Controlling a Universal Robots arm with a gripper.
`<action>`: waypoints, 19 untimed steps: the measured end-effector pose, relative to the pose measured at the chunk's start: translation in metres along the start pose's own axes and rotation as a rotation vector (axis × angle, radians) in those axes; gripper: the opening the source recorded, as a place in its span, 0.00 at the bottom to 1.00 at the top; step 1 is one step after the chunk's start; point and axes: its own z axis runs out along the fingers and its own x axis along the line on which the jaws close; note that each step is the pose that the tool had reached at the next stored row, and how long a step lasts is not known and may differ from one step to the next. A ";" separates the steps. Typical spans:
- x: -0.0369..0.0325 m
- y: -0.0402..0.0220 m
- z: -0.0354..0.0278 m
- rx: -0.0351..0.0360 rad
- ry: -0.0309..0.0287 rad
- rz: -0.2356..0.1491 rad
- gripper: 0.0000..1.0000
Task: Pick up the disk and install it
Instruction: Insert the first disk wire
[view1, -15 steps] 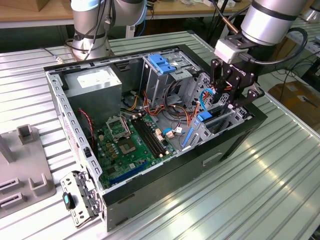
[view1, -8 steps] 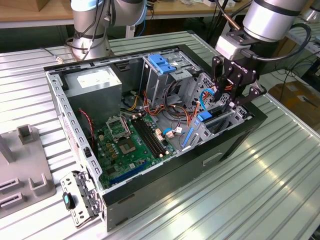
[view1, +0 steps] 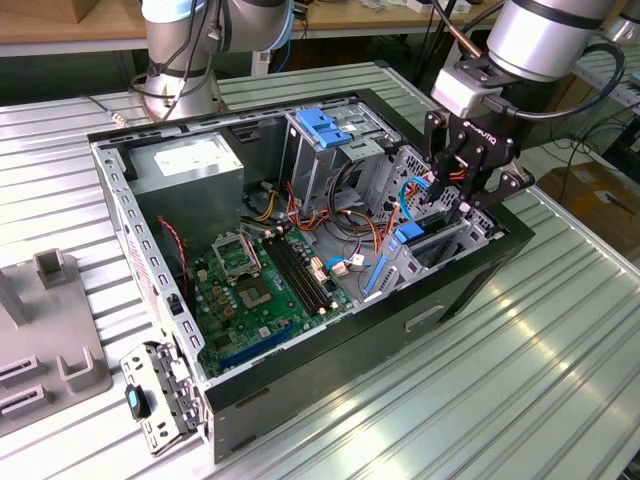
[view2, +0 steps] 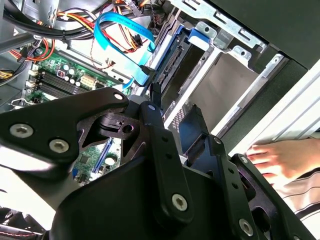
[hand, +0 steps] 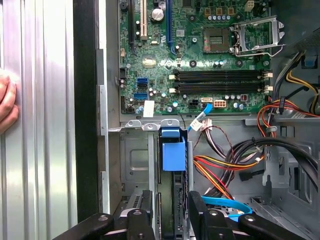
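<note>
Hanging low at the front end of the open computer case (view1: 485, 262), my claw (view1: 452, 198) sits right over the disk (view1: 408, 237). In the first wrist view the claw (hand: 170, 196) straddles one end of the disk (hand: 173, 152). Whether it is pinching the disk or standing loose around it, I cannot tell.

The disk stands on edge in a slot of the grey metal drive cage (hand: 134, 161), and the far end of its bright blue frame points toward the motherboard (hand: 200, 60). Just beside the cage, a light-blue flat cable (hand: 221, 204) curves past, and a bundle of orange, red and yellow wires (hand: 220, 172) runs alongside it.

Farther off in the exterior view, a blue bracket (view1: 325, 125) tops another cage near the middle of the case. A grey box with a white label (view1: 190, 168) lies in the far corner.

The case rests on a ribbed metal table (view1: 520, 385). A person's hand (hand: 7, 102) lies on the table just outside the case's black wall, and it also shows in the second wrist view (view2: 280, 157).
</note>
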 end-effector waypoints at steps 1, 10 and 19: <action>0.0000 0.0000 -0.0001 0.0000 0.0000 0.000 0.43; 0.0002 0.0000 -0.0055 0.0000 0.0001 0.000 0.43; -0.0005 0.0002 -0.0065 0.0000 0.0002 0.000 0.43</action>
